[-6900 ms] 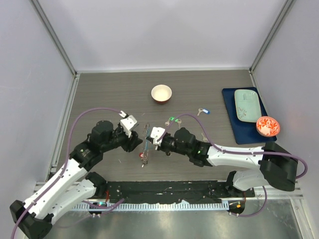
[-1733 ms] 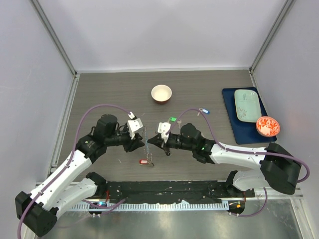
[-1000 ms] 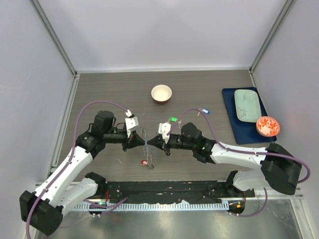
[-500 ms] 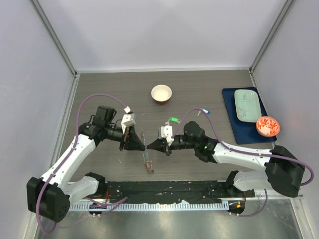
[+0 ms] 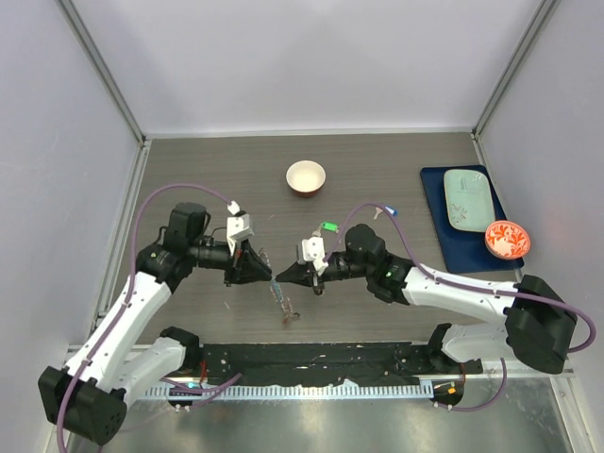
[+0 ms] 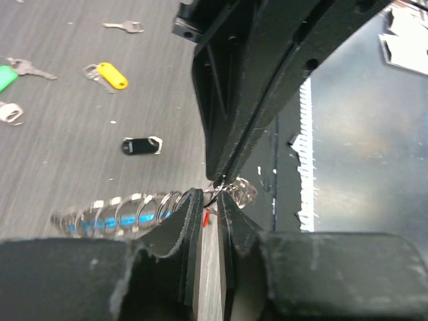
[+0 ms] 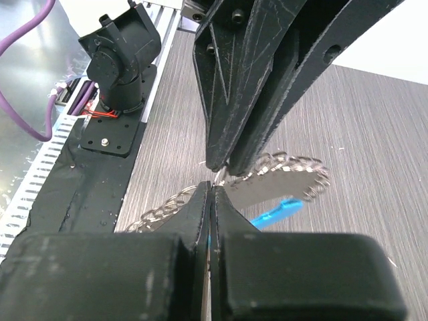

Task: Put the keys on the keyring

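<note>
On the left of the overhead view, my left tool (image 5: 257, 274) meets the wire's end with its jaws almost together and a slim slit between them; whether it grips I cannot tell. At centre the keyring (image 5: 281, 294) droops from both tips toward the worktop (image 5: 377, 170), a bunched coil of beaded silver wire with a blue tag inside. My right tool (image 5: 285, 276) is pressed together, pinching that wire. I judge we're working the ring's end open. Next I'd need a loose key (image 5: 327, 226), the green-tagged one to the upper right.
</note>
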